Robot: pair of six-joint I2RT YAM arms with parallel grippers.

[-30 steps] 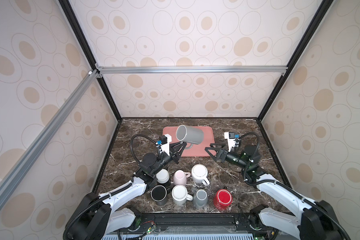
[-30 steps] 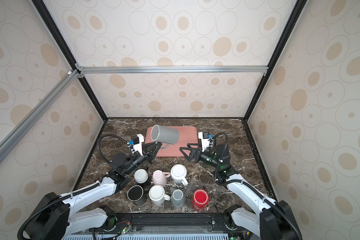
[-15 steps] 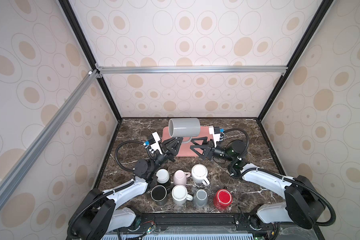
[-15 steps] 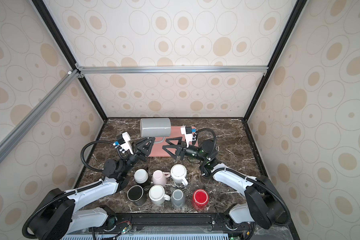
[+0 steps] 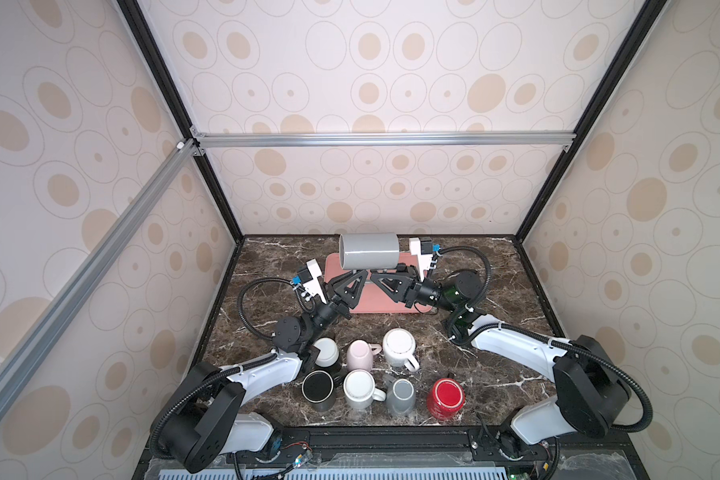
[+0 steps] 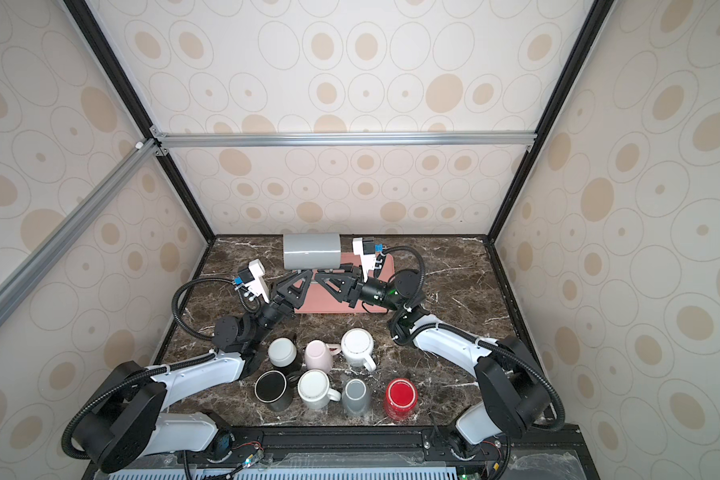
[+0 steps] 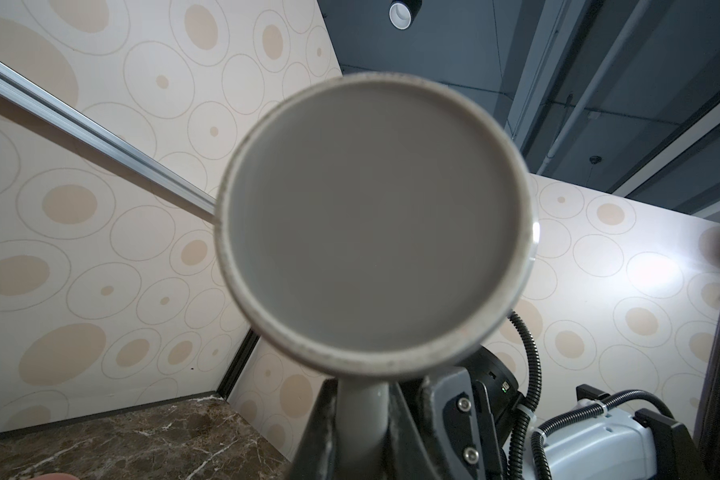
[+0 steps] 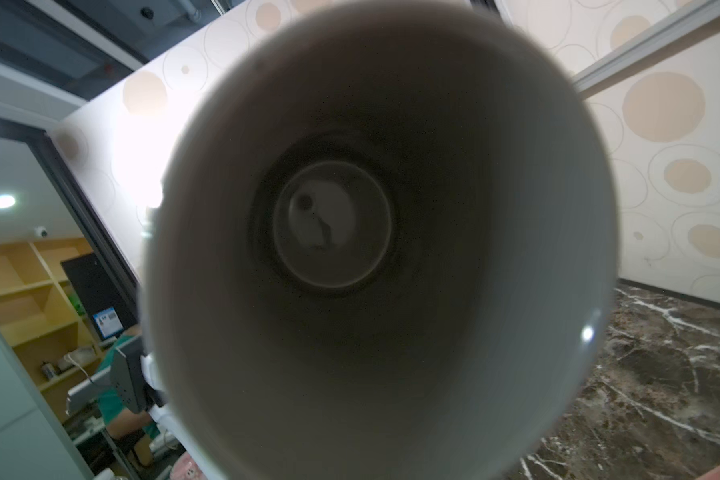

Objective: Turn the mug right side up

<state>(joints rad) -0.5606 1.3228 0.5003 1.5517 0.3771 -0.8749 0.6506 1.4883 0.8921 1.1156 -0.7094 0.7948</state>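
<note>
Sideways grey mug (image 5: 368, 251), likely hard and slick (breakable), has its handle (image 7: 362, 415) clamped in your left gripper (image 5: 360, 275); whether your right gripper (image 5: 376, 277) grips is unclear.

Support surface: dark brown marble-pattern table top (image 5: 499, 286) with white veining, visible in both top views.

Rear centre: one pink rectangular mat (image 5: 366, 306), lying flat on the table.

Front centre: seven mugs standing directly on the table in two close rows, none touching the mat.
- Rear row, from the left of the top views: white-topped dark mug (image 5: 326, 350), pink mug (image 5: 357, 353), white mug (image 5: 398, 343) with its handle pointing forward.
- Front row: black mug (image 5: 317, 385), mouth up; white handled mug (image 5: 358, 388); grey mug (image 5: 403, 392); red mug (image 5: 445, 397), set slightly apart from its neighbour.
</note>
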